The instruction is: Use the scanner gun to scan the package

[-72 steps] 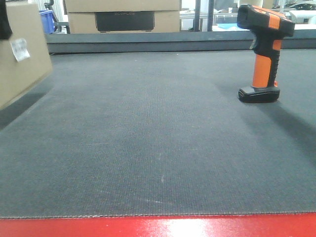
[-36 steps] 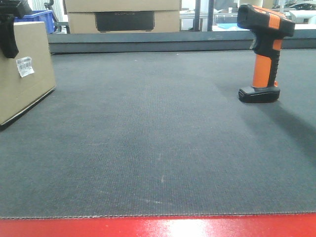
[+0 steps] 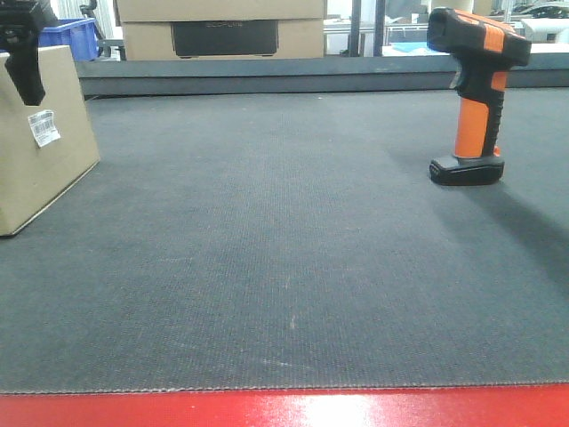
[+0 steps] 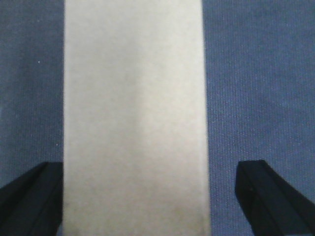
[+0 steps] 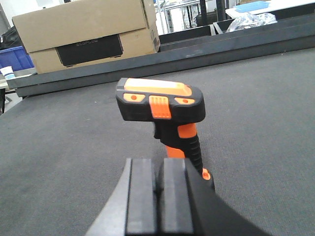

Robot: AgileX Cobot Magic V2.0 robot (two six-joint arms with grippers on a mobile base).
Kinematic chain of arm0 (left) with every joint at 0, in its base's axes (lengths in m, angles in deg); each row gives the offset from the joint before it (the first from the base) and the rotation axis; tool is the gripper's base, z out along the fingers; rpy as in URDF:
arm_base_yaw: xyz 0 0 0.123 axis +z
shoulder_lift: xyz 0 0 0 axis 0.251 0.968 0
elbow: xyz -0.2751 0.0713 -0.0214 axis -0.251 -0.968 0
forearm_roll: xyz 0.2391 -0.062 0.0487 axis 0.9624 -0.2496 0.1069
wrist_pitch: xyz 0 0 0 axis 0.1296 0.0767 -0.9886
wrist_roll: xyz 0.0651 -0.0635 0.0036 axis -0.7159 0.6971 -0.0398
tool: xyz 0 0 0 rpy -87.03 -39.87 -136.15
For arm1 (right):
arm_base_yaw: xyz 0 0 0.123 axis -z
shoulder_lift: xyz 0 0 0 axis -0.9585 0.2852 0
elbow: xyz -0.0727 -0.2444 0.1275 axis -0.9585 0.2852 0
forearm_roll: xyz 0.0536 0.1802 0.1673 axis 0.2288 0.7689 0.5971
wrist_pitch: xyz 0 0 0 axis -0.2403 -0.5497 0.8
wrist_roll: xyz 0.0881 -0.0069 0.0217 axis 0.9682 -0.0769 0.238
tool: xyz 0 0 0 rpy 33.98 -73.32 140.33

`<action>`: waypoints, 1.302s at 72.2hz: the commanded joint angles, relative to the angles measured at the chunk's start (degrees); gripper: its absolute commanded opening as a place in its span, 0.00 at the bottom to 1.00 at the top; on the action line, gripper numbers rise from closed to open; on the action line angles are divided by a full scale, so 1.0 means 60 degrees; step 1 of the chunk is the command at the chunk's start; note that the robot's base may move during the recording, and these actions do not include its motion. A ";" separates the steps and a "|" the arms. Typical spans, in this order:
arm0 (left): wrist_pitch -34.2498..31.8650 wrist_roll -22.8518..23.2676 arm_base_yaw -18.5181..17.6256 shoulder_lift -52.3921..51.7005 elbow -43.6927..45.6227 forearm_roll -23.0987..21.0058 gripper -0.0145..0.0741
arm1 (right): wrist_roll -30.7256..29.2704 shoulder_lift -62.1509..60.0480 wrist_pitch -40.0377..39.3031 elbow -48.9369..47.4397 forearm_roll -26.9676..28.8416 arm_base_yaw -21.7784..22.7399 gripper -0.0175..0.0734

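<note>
The package (image 3: pixel 40 133) is a brown cardboard box with a white barcode label (image 3: pixel 43 127), resting flat on the dark mat at the far left. In the left wrist view its top (image 4: pixel 135 108) runs between my left gripper's (image 4: pixel 147 199) open fingers; the left finger (image 4: pixel 32 201) is at the box edge, and the right finger (image 4: pixel 270 196) stands off it. One finger shows above the box in the front view (image 3: pixel 27 67). The orange and black scanner gun (image 3: pixel 471 98) stands upright at the right. My right gripper (image 5: pixel 157 196) is shut and empty in front of the scanner (image 5: pixel 162 105).
A low dark wall (image 3: pixel 284 76) borders the far edge of the mat, with a large cardboard box (image 3: pixel 222 31) and a blue bin (image 3: pixel 71 36) behind it. A red strip (image 3: pixel 284 409) runs along the near edge.
The package was tilted and raised at the left; it has come down and now lies flat on the mat. The left gripper's finger has moved off the box side. The scanner has not moved.
</note>
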 commanded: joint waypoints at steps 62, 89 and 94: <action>-0.4423 0.0535 0.0033 -0.5401 -0.4334 -0.1384 0.08 | -0.0006 -0.0065 -0.0084 0.0040 -0.0063 0.0022 0.01; -0.6918 0.0535 0.0058 -0.9257 -0.8539 -0.0992 0.04 | -0.0249 -0.1682 0.2242 0.0040 -0.0533 0.0022 0.01; -0.6410 0.0535 0.0058 -0.9989 -0.9019 -0.0844 0.04 | -0.0351 -0.2155 0.2759 0.0040 -0.1365 0.0022 0.01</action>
